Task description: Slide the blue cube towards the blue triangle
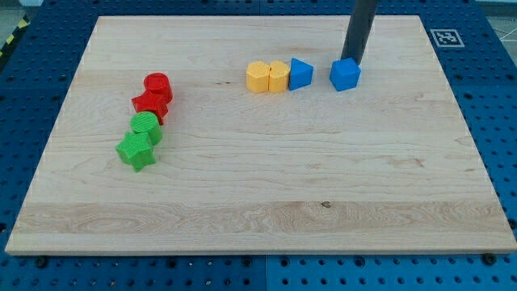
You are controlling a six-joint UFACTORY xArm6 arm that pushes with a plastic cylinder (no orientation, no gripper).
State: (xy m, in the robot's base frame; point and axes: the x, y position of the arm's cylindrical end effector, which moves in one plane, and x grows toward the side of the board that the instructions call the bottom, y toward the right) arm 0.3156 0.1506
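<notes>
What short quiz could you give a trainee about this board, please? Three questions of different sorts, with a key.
1. True or false: the blue cube touches the blue triangle.
2. Where is my tip relative to the blue cube? A) at its upper right edge B) at its left side C) beside the red blocks
3. Which colour are the two blocks directly to the view's left of the blue triangle?

Key: 1 false, a gap separates them; 2 A; 3 yellow.

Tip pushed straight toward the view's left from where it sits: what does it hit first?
Probably the blue cube: my tip sits at its upper right edge, so it may only clip it. Next in line is the blue triangle.
</notes>
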